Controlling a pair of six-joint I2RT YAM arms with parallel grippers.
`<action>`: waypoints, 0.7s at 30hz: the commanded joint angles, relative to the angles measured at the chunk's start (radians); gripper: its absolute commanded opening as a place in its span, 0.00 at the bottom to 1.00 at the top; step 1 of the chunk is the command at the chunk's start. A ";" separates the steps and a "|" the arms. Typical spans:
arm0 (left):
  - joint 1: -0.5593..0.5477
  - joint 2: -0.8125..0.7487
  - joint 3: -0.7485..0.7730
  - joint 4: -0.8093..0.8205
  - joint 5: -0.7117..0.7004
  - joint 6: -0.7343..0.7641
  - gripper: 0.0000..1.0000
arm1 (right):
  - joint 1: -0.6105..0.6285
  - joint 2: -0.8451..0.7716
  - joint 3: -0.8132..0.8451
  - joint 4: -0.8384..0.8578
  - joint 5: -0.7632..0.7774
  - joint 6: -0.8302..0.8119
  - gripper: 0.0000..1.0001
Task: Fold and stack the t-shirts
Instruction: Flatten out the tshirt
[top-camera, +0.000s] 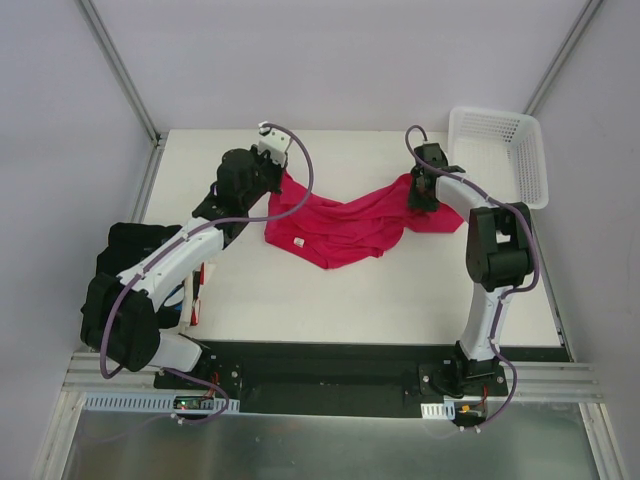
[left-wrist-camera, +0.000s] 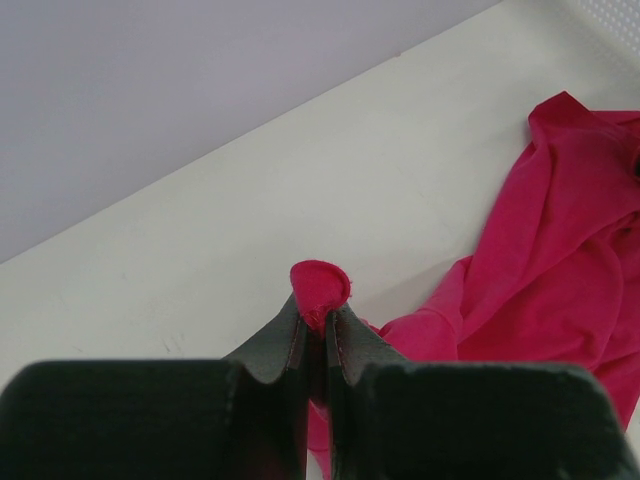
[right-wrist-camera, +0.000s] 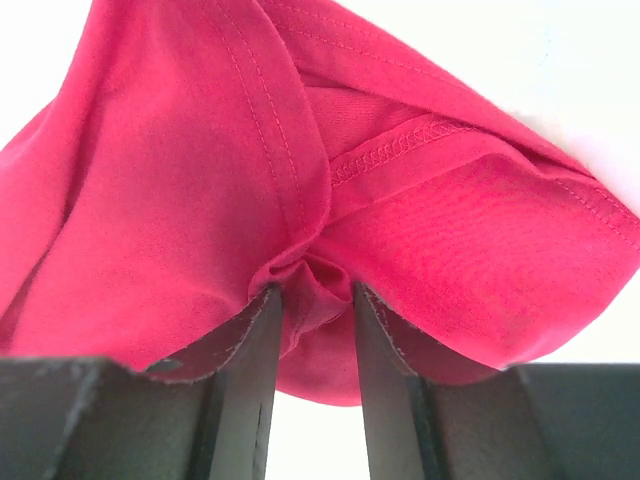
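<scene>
Top external view, from the left: dark heap of black t-shirt (top-camera: 135, 245) cloth lying over the left edge of the worktop (top-camera: 400, 290) beneath the left arm (top-camera: 170, 262), with thin red and white edges of other t-shirts (top-camera: 197, 292) just beside it. Further right, left end effector (top-camera: 275, 182) near the far left of the worktop, clamped on one end of the crimson-pink t-shirt (top-camera: 340, 225). Same grip seen from the left wrist view: fingers (left-wrist-camera: 285, 345) pressed together, a small rounded fold of pink cloth poking up between the tips, the remainder of the garment trailing off to the right over bare white surface. Seen from above again, pink t-shirt spread between both arms, sagging in the middle and resting rumpled on the worktop, with a small white label (top-camera: 298, 242) showing near its near-left edge. Further right, right end effector (top-camera: 420, 195) at the opposite end of the same t-shirt. From the right wrist view: fingers (right-wrist-camera: 255, 340) partly apart with a bunched wad of pink fabric loose between them, a stitched hem and a seam running across the cloth above. At far right, white lattice basket (top-camera: 500, 150) in the far right corner of the worktop, just beyond the right end effector and apart from the pink cloth.
</scene>
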 joint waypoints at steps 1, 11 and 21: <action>0.009 0.001 0.050 0.041 0.008 0.004 0.00 | 0.005 0.002 0.040 0.010 -0.005 0.016 0.37; 0.009 0.018 0.050 0.043 0.003 0.009 0.00 | 0.005 0.014 0.041 0.020 0.000 0.009 0.19; 0.009 0.025 0.029 0.044 -0.009 0.009 0.00 | 0.005 -0.027 0.060 -0.002 0.018 -0.007 0.01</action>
